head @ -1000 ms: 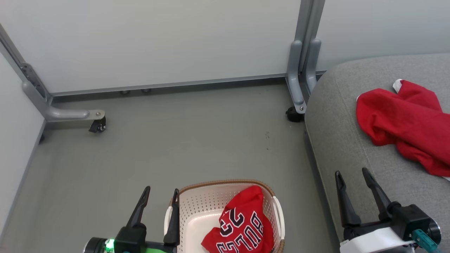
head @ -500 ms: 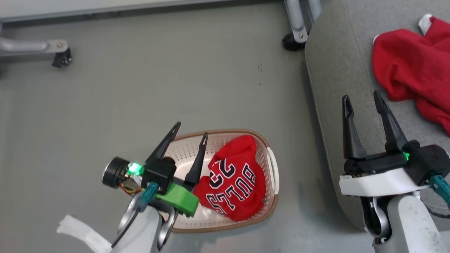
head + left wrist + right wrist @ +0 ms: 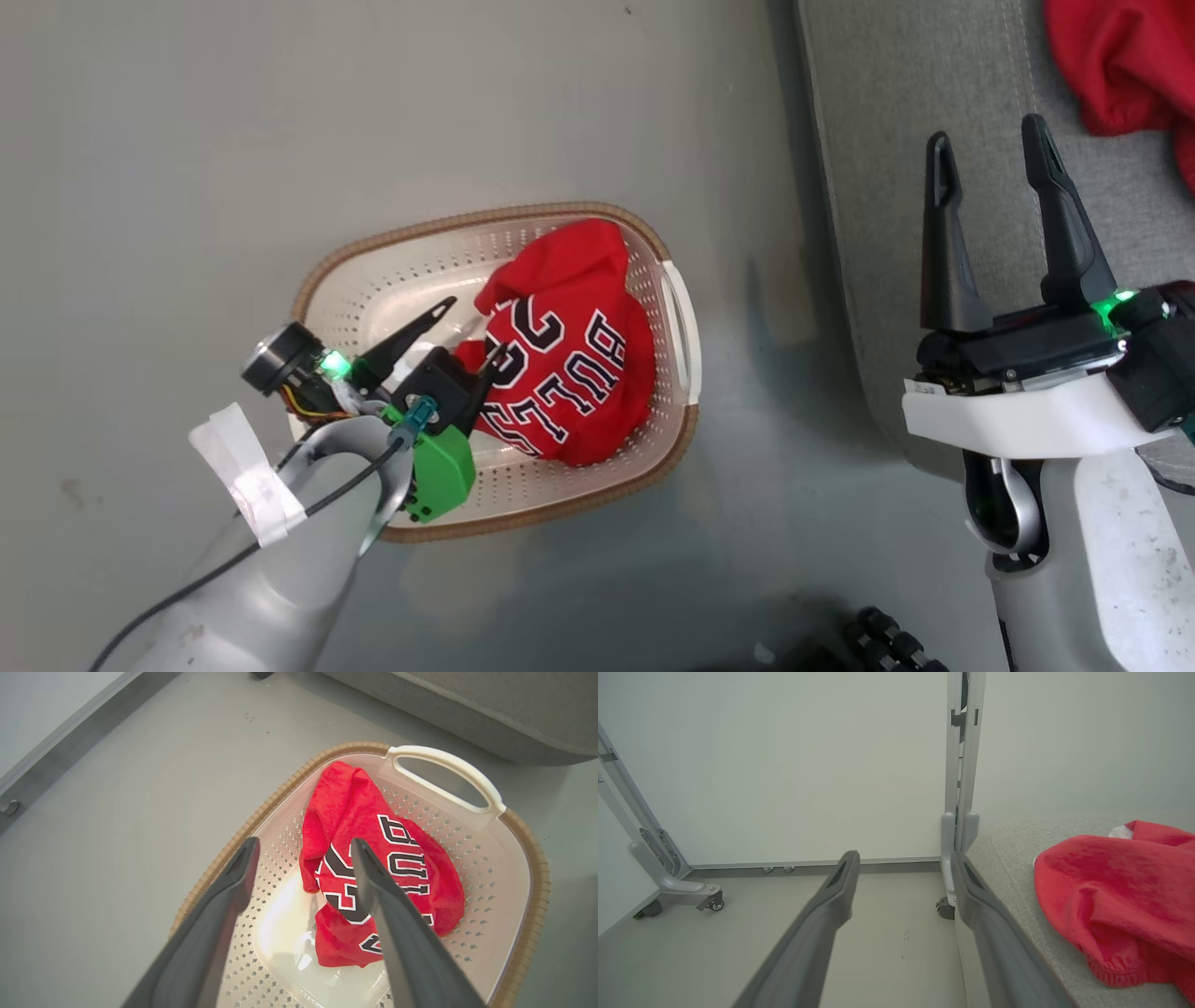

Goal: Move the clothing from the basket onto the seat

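Observation:
The cream perforated basket (image 3: 485,217) with its brown rim sits on the grey floor. A crumpled red jersey (image 3: 569,373) with black-and-white letters lies inside it, toward the right. My left gripper (image 3: 476,327) is open and dips into the basket, its fingers just left of the jersey; in the left wrist view the gripper (image 3: 304,843) straddles the jersey's (image 3: 345,802) near edge above the basket rim (image 3: 299,772). A plain red garment (image 3: 1120,56) lies on the grey seat (image 3: 896,140). My right gripper (image 3: 986,133) hovers open over the seat's left edge, holding nothing.
In the right wrist view, white partition panels stand behind on grey feet (image 3: 672,886) with casters (image 3: 945,907), close to the seat's (image 3: 1017,858) corner, and the red garment (image 3: 1111,882) lies to the right. A dark ribbed object (image 3: 887,644) lies on the floor at the lower right.
The head camera has tilted down, so the whole picture shifted. My left gripper has gone from beside the basket's left rim down into it, up to the jersey. Both grippers stay open.

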Controlling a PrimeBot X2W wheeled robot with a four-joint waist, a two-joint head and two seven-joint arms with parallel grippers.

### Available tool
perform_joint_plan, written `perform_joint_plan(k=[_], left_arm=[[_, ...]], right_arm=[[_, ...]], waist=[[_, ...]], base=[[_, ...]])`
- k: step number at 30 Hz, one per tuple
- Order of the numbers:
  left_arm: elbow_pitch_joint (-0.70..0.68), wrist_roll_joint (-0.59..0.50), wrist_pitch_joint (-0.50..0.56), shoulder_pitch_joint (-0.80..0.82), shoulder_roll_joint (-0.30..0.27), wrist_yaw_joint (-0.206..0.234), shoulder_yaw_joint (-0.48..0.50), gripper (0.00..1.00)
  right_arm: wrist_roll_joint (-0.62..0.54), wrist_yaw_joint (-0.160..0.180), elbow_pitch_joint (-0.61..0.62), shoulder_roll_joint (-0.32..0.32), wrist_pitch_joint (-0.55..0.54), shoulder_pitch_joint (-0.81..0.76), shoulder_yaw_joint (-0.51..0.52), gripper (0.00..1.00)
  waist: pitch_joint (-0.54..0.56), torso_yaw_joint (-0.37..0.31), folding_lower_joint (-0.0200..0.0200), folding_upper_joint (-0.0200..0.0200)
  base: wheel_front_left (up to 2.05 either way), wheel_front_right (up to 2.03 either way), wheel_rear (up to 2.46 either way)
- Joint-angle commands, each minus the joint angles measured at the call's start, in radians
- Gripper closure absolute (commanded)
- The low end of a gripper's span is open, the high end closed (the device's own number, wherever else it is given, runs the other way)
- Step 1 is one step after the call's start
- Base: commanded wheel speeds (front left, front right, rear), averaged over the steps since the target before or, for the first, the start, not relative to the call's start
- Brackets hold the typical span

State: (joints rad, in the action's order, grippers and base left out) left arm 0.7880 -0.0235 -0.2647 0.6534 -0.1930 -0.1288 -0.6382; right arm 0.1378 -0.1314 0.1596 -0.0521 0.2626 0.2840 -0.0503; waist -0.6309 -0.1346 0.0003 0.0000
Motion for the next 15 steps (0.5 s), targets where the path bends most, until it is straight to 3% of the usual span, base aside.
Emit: perform_joint_plan(k=[1,10,15], left_arm=[[0.029,-0.004,0.001,0.046,-0.029,-0.001,-0.022,0.0],[0.192,0.012,0.001,0.196,-0.091,-0.002,-0.149,0.0],[0.288,0.057,0.004,0.249,-0.094,-0.002,-0.184,0.0]], right_arm=[[0.012,0.001,0.009,0.001,0.003,0.024,-0.003,0.0],[0.065,0.001,0.042,0.002,0.003,0.079,-0.037,0.0],[0.076,0.001,0.062,0.002,0.003,0.099,-0.057,0.0]], waist=[[-0.144,-0.109,-0.0003,0.0],[-0.257,-0.187,-0.0003,0.0],[-0.3,-0.216,-0.0003,0.0]], base=[[0.0,0.0,0.0],[0.0,0.0,0.0],[0.0,0.0,0.0]])
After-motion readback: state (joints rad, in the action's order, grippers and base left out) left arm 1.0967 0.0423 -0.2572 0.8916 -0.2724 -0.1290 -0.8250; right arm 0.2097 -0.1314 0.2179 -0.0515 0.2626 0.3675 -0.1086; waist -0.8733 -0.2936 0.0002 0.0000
